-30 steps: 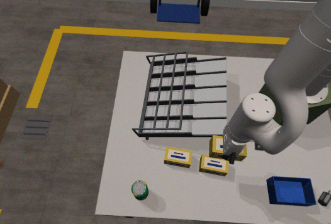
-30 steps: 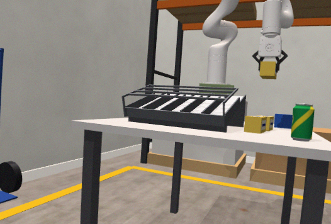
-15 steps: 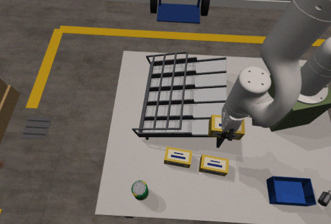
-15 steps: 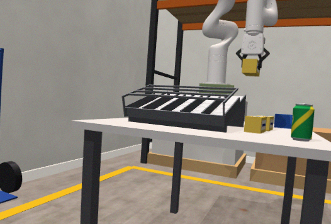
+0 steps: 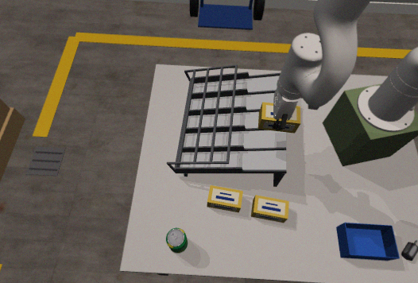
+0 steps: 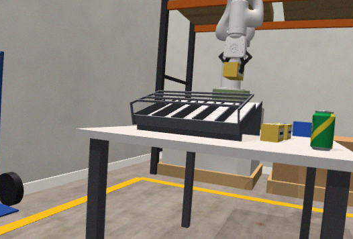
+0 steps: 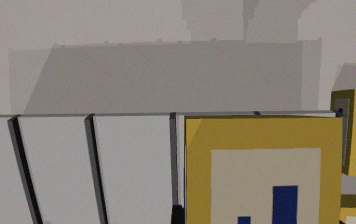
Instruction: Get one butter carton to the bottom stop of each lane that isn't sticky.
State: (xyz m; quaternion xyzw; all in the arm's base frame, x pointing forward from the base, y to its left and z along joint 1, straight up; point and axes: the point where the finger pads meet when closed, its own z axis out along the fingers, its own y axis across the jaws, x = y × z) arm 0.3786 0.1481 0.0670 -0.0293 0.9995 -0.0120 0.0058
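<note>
Even bright light, soft shadows

Butter cartons [image 5: 224,198] yellow, blue-striped label; can [image 6: 322,130] green, yellow stripe.

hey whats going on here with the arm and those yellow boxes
A single robot arm holds one yellow butter carton in its tool, lifted above the high end of the sloped lane shelf, around the middle lane. No carton is on any lane yet. The other two butter cartons sit side by side on the white table beside the shelf. A green can and a blue bin also stand on the table, untouched.
</note>
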